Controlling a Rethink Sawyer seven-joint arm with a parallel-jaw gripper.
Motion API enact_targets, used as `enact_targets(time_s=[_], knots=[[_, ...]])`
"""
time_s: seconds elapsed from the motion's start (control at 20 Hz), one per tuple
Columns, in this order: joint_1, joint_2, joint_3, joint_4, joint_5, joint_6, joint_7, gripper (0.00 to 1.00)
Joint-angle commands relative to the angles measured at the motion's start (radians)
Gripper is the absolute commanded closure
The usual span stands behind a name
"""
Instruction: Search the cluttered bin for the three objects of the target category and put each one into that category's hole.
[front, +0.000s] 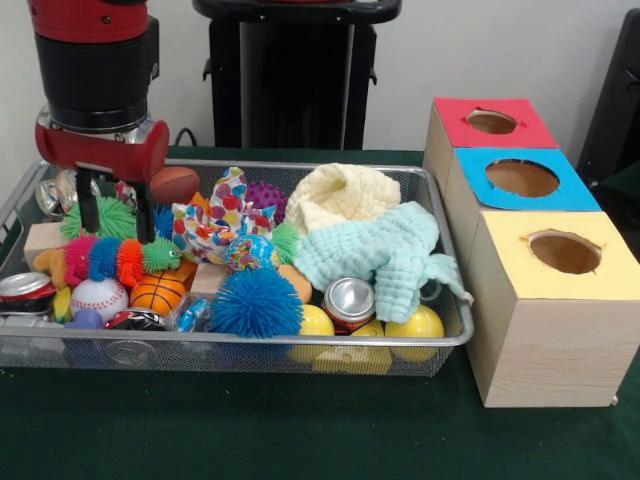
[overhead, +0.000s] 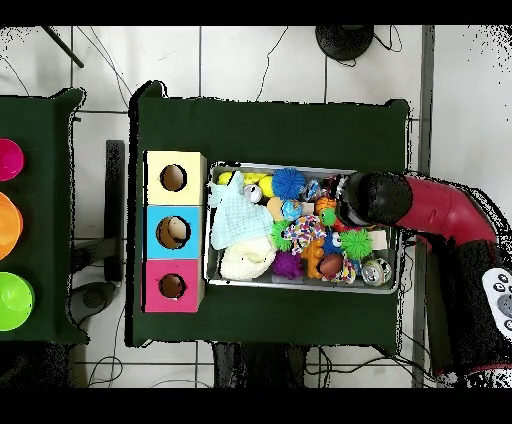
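**Front view: gripper hangs open over the left end of the cluttered bin**

Front view shows the red and black arm coming down at the left, its gripper (front: 117, 213) with two black fingers (front: 88, 212) spread apart and holding nothing. The tips hang over the left end of the wire bin (front: 455, 300), just above a green spiky ball (front: 104, 216) and a striped spiky caterpillar toy (front: 115, 258) in pink, blue, orange and green. Whether the tips touch these toys cannot be told.

Near the caterpillar lie a baseball (front: 98, 297) and a small basketball (front: 158, 292). A crushed can (front: 24, 291) rests at the bin's left near corner, and a second can (front: 349, 302) stands near the front wall, between yellow balls (front: 419, 323). A blue spiky ball (front: 256, 301) sits at the near middle. A patterned cloth (front: 220, 222) lies in the centre, a purple spiky ball (front: 264, 196) behind it. On the right half a cream cloth (front: 345, 193) lies far, with a mint green cloth (front: 385, 252) spread in front of it and drooping over the bin's right side.

To the right of the bin stand three wooden boxes in a row, each with a round hole on top: the red box (front: 490, 122) farthest, the blue box (front: 522, 178) in the middle, the yellow box (front: 562, 253) nearest.

In the overhead view the arm (overhead: 425, 207) reaches over the bin end far from the boxes.
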Motion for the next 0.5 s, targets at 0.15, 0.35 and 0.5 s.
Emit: enact_targets(time_s=[0.15, 0.35, 0.5], knots=[[-0.044, 0.058, 0.084, 0.003, -0.074, 0.092, -0.285, 0.00], [-0.060, 0.069, 0.082, 0.034, -0.082, 0.058, -0.270, 0.00], [-0.060, 0.068, 0.078, 0.045, -0.084, 0.044, -0.253, 0.00]])
